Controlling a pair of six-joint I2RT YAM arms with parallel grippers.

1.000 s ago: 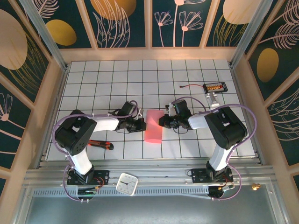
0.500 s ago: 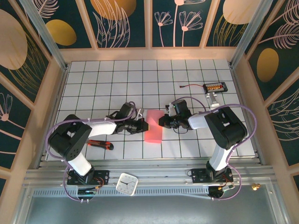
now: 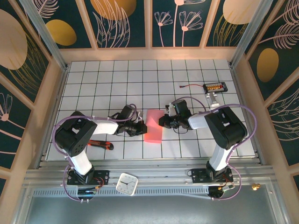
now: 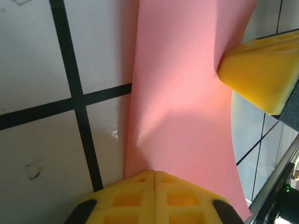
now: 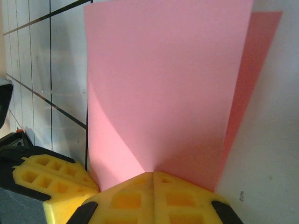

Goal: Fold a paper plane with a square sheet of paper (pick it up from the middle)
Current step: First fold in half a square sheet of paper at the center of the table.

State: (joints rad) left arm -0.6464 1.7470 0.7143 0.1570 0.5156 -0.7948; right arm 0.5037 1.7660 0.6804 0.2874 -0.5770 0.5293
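1. Work surface. The white grid-tiled surface (image 3: 117, 79) carries the salmon-pink sheet of paper (image 3: 153, 125) near its centre, a little toward the near edge. From the top view the sheet presents as an upright rectangle, longer front to back than it is wide.

2. Left hand. The left hand (image 3: 142, 127) meets the left long edge of the sheet. In the left wrist view its two yellow fingers (image 4: 135, 196) are pressed together with no gap, and the paper narrows into the seam between them, so the hand is pinching the sheet edge. A shallow crease runs up the paper from that point.

3. Right hand. The right hand (image 3: 162, 122) meets the opposite long edge. In the right wrist view its yellow fingers (image 5: 173, 196) are pressed together, pinching the sheet. The upper layer of paper tilts up from the tips, with a second layer showing beyond its right edge on the surface.

4. Relation. The two hands face one another across the sheet, which lies between them.

5. Other items. A red-handled black tool (image 3: 100, 143) lies near the left arm. A small white square clock (image 3: 126, 183) sits on the front rail. A small black board with a red lead (image 3: 215, 87) lies at the far right.
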